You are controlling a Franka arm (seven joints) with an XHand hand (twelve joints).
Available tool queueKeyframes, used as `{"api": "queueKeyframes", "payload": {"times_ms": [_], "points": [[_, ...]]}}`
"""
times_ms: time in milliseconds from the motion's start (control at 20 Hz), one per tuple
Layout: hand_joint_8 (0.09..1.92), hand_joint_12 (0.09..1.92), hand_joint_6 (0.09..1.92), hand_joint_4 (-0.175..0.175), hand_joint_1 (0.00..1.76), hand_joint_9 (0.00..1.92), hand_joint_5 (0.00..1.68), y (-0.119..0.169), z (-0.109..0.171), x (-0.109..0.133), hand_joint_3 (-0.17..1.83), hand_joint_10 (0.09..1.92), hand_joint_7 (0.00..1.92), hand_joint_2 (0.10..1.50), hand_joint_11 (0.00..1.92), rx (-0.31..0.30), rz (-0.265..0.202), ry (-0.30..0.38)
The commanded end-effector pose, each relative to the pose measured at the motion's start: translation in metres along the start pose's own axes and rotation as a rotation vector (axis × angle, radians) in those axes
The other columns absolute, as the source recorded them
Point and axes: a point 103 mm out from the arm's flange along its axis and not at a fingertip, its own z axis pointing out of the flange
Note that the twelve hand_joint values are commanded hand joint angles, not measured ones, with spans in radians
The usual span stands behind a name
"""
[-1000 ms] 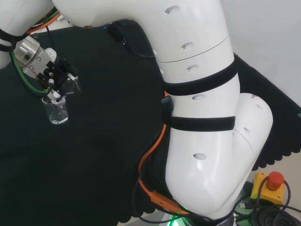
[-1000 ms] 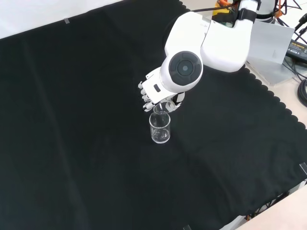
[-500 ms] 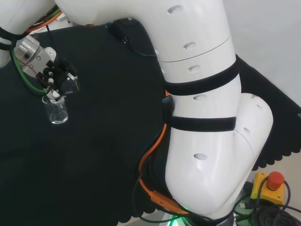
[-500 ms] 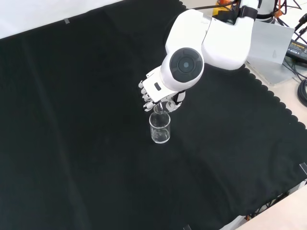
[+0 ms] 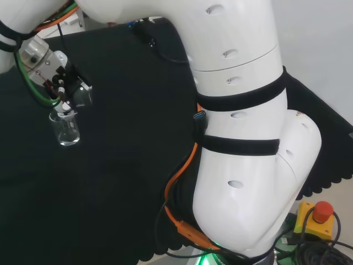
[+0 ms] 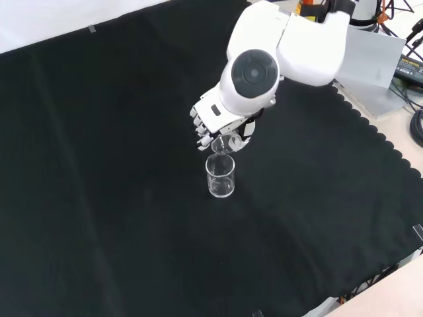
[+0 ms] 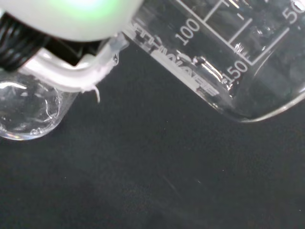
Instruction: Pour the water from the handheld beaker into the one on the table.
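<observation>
A clear glass beaker stands upright on the black cloth; in the head view this table beaker sits at the left with water in its bottom. The hand hangs just above it, its fingers curled round a second clear beaker that is tipped over, mouth down toward the standing one. In the head view the hand holds the tilted beaker right above the table beaker's rim. The wrist view brings the held beaker close, with printed marks, and the table beaker below.
The arm's big white links stand at the right of the head view. A red stop button on a yellow box sits at the lower right. The cloth's scalloped edge runs along the right in the front view.
The hand has risen a little with the tipped beaker, so a small gap opens between it and the table beaker's rim. The table beaker has not moved.
</observation>
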Motion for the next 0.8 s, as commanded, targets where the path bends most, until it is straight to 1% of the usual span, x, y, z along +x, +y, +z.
{"api": "queueKeyframes", "payload": {"times_ms": [50, 450, 650, 800], "points": [[0.39, 0.81, 0.16, 0.173, 1.17, 1.61, 1.53, -0.001, 0.003, -0.015, 0.63, 0.62, 1.80, 0.60, 1.37, -0.018, -0.012, 0.120], [0.39, 0.81, 0.17, 0.175, 1.17, 1.61, 1.53, 0.000, 0.014, -0.041, 0.63, 0.62, 1.79, 0.60, 1.37, -0.057, -0.010, 0.301], [0.39, 0.81, 0.17, 0.175, 1.17, 1.61, 1.52, 0.003, 0.021, -0.056, 0.63, 0.62, 1.79, 0.61, 1.37, -0.056, -0.022, 0.409], [0.41, 0.80, 0.20, 0.175, 1.17, 1.60, 1.51, 0.004, 0.025, -0.065, 0.62, 0.63, 1.78, 0.61, 1.37, -0.059, -0.020, 0.458]]}}
